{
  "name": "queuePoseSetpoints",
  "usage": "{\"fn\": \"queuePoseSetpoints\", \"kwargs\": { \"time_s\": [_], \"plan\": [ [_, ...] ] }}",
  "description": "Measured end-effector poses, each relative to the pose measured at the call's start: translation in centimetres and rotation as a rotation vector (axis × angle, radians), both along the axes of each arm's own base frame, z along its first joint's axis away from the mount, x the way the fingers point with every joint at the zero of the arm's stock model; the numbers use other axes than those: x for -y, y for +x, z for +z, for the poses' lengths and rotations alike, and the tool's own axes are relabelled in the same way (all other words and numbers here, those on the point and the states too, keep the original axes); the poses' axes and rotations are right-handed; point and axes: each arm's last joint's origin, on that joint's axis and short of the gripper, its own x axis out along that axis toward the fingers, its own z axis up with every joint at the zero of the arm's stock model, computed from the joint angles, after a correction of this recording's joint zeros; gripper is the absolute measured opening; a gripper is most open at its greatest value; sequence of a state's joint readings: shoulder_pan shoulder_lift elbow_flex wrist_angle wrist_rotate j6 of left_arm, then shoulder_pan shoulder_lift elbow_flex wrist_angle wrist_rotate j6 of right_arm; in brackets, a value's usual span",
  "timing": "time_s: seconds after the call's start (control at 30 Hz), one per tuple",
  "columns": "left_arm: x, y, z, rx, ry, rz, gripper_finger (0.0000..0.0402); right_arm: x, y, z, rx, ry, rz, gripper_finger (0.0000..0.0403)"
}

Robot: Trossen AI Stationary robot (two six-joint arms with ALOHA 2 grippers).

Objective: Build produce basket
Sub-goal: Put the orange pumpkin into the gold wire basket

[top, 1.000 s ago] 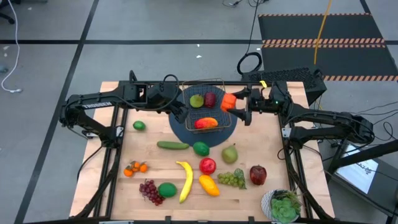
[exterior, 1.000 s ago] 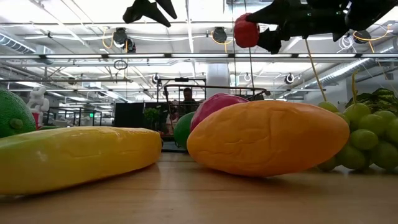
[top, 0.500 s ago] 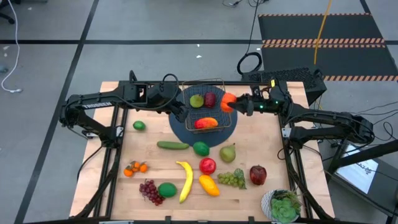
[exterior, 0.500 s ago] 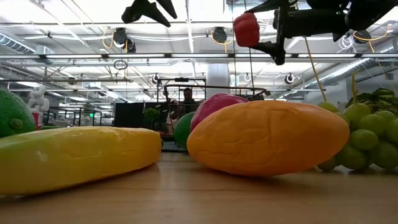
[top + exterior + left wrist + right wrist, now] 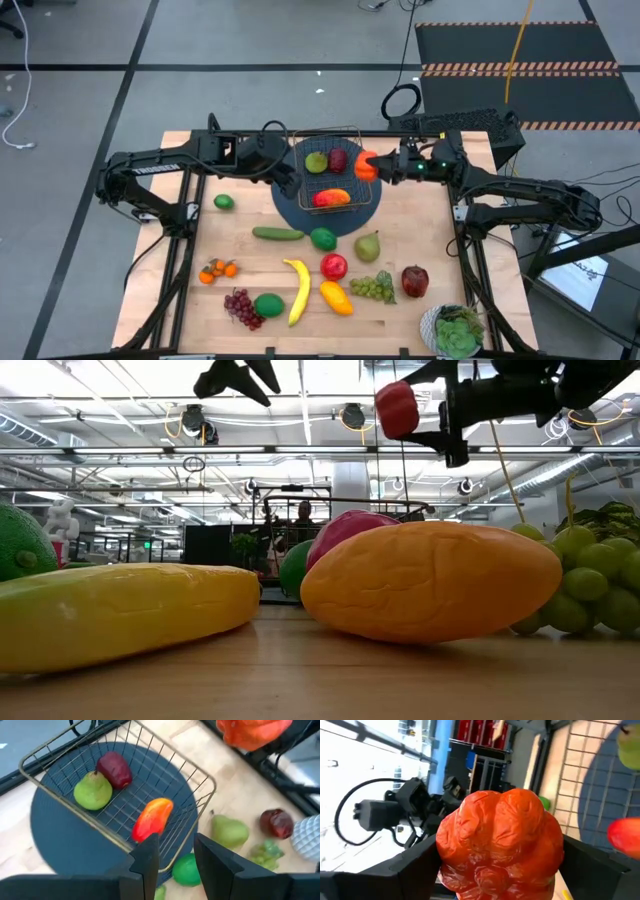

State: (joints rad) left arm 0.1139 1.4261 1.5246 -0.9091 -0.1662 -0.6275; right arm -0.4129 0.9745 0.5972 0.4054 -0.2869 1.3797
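Observation:
The wire basket point(image 5: 330, 178) stands on a round dark-blue mat point(image 5: 300, 215) at the table's far middle. In it lie a green pear point(image 5: 93, 790), a dark red apple point(image 5: 115, 769) and a red-orange mango point(image 5: 152, 818). My right gripper point(image 5: 368, 165) is shut on a lumpy orange-red toy fruit point(image 5: 500, 840) and holds it above the basket's right rim. My left gripper point(image 5: 175, 855) hangs open above the basket's left side, with nothing between its fingers. My right gripper pinches the orange-red fruit's two opposite sides point(image 5: 447, 855) between its two fingers. The fingers lie level and come from the table's right. In the low view one finger point(image 5: 448, 442) shows below the fruit point(image 5: 397, 408) and one above. The fruit is lifted clear.
Loose produce lies on the near half of the table: cucumber point(image 5: 277, 233), lime point(image 5: 323, 239), pear point(image 5: 369, 246), red apples point(image 5: 334, 266), banana point(image 5: 297, 290), mango point(image 5: 336, 298), grapes point(image 5: 373, 288), oranges point(image 5: 217, 269). A potted plant point(image 5: 455, 330) stands at the near right corner.
My right gripper has rolled about a quarter turn around the line it points along, carrying the orange-red fruit with it, and has stayed in place over the basket's right rim. Its fingers, which lay side by side, now stand one above the other.

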Motion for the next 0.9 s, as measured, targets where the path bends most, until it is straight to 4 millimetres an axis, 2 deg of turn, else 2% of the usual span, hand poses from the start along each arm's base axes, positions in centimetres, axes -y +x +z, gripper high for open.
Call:
{"fn": "queuePoseSetpoints", "kwargs": {
  "time_s": [0.3,0.47,0.53,0.7,0.9],
  "plan": [
    [0.4,-1.9,-1.1,-0.225,-0.04,-0.09,0.0122,0.3,0.0,-0.1,0.005,0.094,-0.104,0.0345],
    [0.7,-3.1,-1.8,-0.388,-0.011,-0.18,0.0122,0.2,0.0,1.6,0.16,-0.019,-0.18,0.0345],
    [0.7,-3.3,-1.9,-0.419,0.01,-0.221,0.0122,0.2,0.3,2.2,0.154,-0.037,-0.196,0.0345],
    [0.7,-3.5,-1.8,-0.44,0.062,-0.306,0.0122,-0.1,2.4,4.7,0.017,-0.139,-0.165,0.0345],
    [0.9,-3.7,-1.6,-0.438,0.086,-0.344,0.0122,0.9,6.4,7.1,-0.174,-0.229,-0.175,0.0345]
  ]
}}
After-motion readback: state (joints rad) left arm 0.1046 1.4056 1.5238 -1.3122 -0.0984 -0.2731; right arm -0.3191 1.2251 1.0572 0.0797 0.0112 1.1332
